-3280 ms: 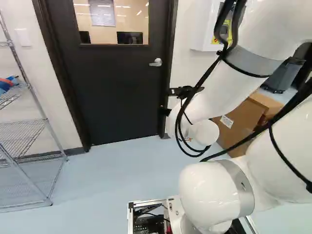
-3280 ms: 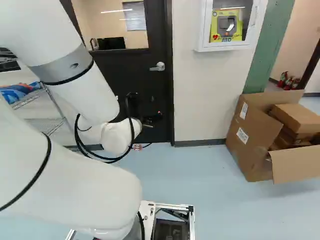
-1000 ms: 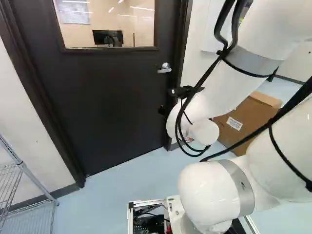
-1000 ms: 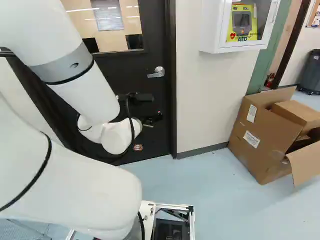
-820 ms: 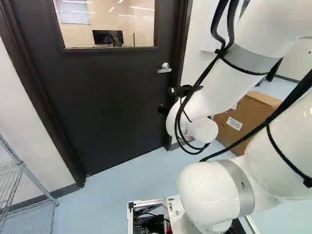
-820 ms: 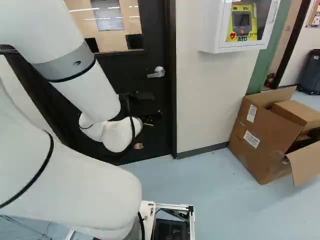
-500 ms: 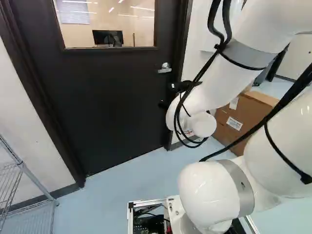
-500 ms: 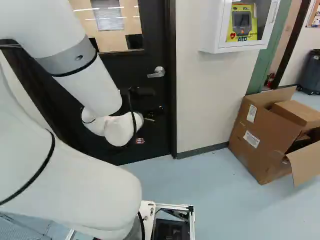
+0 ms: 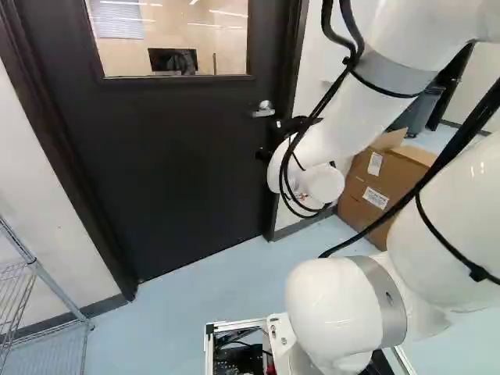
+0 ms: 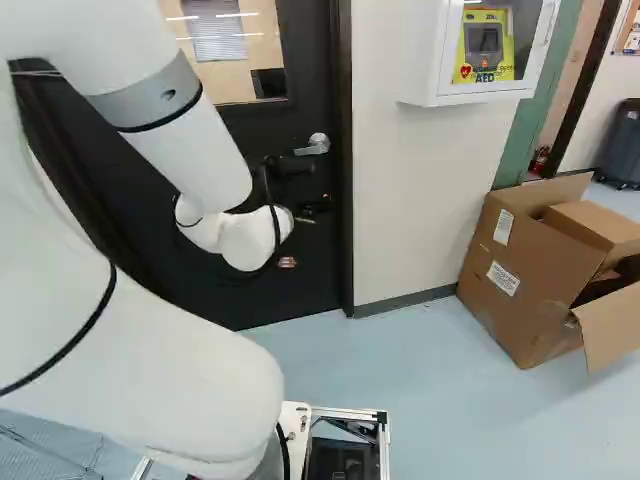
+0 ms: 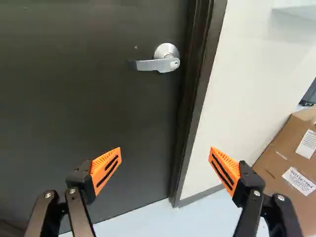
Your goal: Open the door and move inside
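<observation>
The dark door (image 9: 180,156) stands closed in its frame, with a window in its upper part. Its silver lever handle (image 9: 264,109) sits near the right edge; in the right base view the handle (image 10: 314,145) is just above the gripper (image 10: 312,208), whose fingers are dark against the door. The gripper (image 9: 264,155) is mostly hidden by the wrist in the left base view. In the wrist view the gripper (image 11: 165,165) has its orange pads wide apart with nothing between them, and the lever handle (image 11: 160,60) lies ahead, beyond the fingertips, untouched.
An open cardboard box (image 10: 530,270) stands on the floor right of the door. Above it a white cabinet (image 10: 475,60) hangs on the wall. A wire shelf (image 9: 31,281) is at the left. The door frame (image 11: 192,103) runs beside the handle.
The base has moved closer to the door and turned since the earliest frames, then stayed still. Over the last second the arm has risen, bringing the gripper up towards the handle.
</observation>
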{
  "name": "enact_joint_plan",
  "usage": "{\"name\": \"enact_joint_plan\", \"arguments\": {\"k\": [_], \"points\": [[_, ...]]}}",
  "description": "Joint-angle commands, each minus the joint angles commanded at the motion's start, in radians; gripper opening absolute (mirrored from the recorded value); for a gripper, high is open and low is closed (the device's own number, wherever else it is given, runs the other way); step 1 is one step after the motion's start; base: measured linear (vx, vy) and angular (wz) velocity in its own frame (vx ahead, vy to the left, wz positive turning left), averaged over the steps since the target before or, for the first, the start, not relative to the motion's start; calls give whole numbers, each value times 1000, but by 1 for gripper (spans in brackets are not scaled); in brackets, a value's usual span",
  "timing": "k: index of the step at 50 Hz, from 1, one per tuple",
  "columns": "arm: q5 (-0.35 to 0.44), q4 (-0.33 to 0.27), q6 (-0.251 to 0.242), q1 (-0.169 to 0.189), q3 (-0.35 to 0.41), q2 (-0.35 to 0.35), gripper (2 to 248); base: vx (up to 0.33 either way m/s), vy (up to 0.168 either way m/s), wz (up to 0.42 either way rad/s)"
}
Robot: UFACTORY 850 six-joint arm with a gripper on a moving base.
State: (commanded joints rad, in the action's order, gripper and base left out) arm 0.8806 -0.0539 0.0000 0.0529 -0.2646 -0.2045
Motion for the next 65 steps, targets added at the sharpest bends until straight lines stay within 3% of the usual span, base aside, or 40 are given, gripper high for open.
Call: {"name": "enact_joint_plan", "arguments": {"k": [36, 65], "points": [[19, -153, 0, 44, -145, 64, 247, 0, 0, 0], [19, -267, 0, 40, -276, 130, 247, 0, 0, 0]]}}
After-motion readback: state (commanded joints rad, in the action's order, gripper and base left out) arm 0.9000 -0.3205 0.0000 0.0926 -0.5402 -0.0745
